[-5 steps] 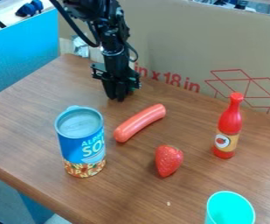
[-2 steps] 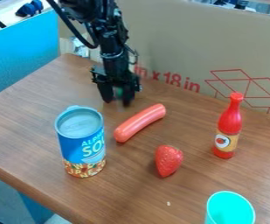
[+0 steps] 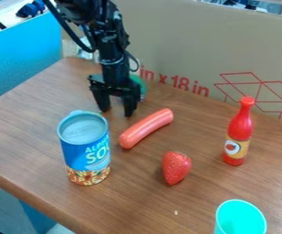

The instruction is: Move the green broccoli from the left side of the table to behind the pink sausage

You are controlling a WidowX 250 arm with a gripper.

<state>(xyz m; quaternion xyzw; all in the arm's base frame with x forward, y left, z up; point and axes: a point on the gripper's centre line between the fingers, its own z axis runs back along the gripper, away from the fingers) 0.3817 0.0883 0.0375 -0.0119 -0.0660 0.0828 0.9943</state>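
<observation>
The black gripper (image 3: pixel 117 111) hangs over the far part of the wooden table (image 3: pixel 33 123), its jaws open wide, with tabletop visible between them. One second ago the two fingers stood close together; by the middle frame they had begun to part, and now the gap is clearly broader. The gripper has also shifted a little toward the left of the view and slightly nearer the camera, so its tips now come down behind the soup can and the hot dog. A green object (image 3: pixel 138 84), partly hidden behind the gripper, shows more at its right side than before; in the middle frame a patch of green showed between the fingers. What it is cannot be made out. The hot dog (image 3: pixel 146 128) lies slantwise in front of the gripper, near the right finger but apart from it, exactly where it was. The blue soup can (image 3: pixel 85 148) stands upright to its left, unchanged. The strawberry (image 3: pixel 176 167), the upright red bottle (image 3: pixel 239 132) and the turquoise cup (image 3: pixel 240 219) at the lower edge have likewise kept their places.
</observation>
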